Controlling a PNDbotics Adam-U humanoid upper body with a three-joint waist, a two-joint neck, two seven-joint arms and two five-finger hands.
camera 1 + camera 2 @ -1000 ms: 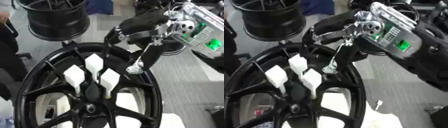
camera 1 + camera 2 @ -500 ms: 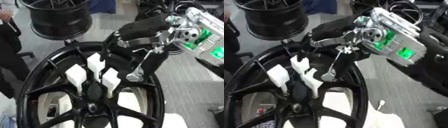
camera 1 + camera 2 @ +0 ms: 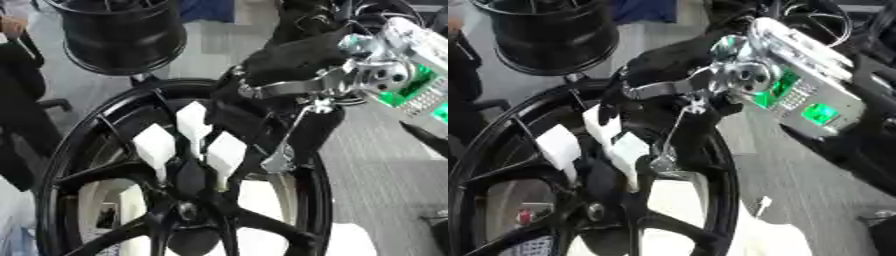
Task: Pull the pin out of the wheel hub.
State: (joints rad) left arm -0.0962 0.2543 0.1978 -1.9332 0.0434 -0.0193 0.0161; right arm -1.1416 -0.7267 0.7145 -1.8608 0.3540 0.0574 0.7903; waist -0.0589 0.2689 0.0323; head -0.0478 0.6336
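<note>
Left eye view shows my right hand coming in from the upper right and hanging over the upper right part of the wheel hub; my arm behind it carries silver joints and a green circuit board. My fingers are dark and spread open over the rim, and I cannot tell whether they are touching anything. A thin silver rod hangs down from the underside of my hand and ends in a small metal piece just beside the inner edge of the rim; whether that is the pin, I cannot tell. The hub is a large black spoked wheel lying before me, filling the lower left of the view, with its centre bore low down. Three white blocks sit among the spokes above the centre, close beside one another and just left of the hanging metal piece. Beyond the wheel, at the upper left, stands a second black rim on the grey floor. My left hand shows in neither view.
</note>
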